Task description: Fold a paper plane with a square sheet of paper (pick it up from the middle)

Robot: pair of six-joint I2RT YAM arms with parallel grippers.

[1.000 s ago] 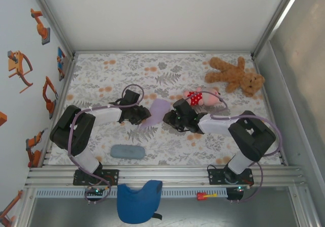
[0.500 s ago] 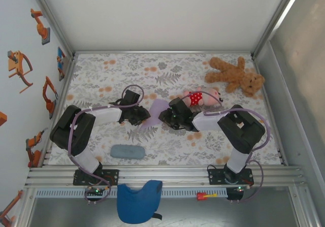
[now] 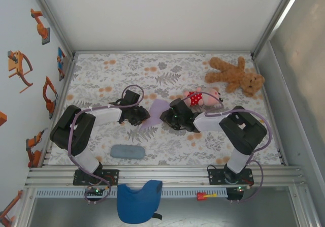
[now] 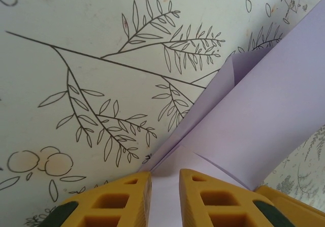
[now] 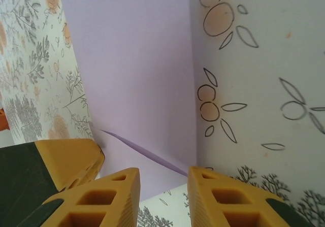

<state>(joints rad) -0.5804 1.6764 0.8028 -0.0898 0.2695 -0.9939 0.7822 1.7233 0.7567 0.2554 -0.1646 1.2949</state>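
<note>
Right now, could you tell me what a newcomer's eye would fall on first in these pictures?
Most likely the square sheet of paper, pale lavender and partly folded, at the middle of the flowered table, with the left arm and right arm reaching in from either side, jaws slightly apart at its edges. Next, the brown teddy bear lying at the far right corner.

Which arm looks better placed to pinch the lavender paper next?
Left, likely: the left gripper straddles the lavender paper at a folded edge, jaws narrow; the right gripper stands wider at its near edge.
</note>
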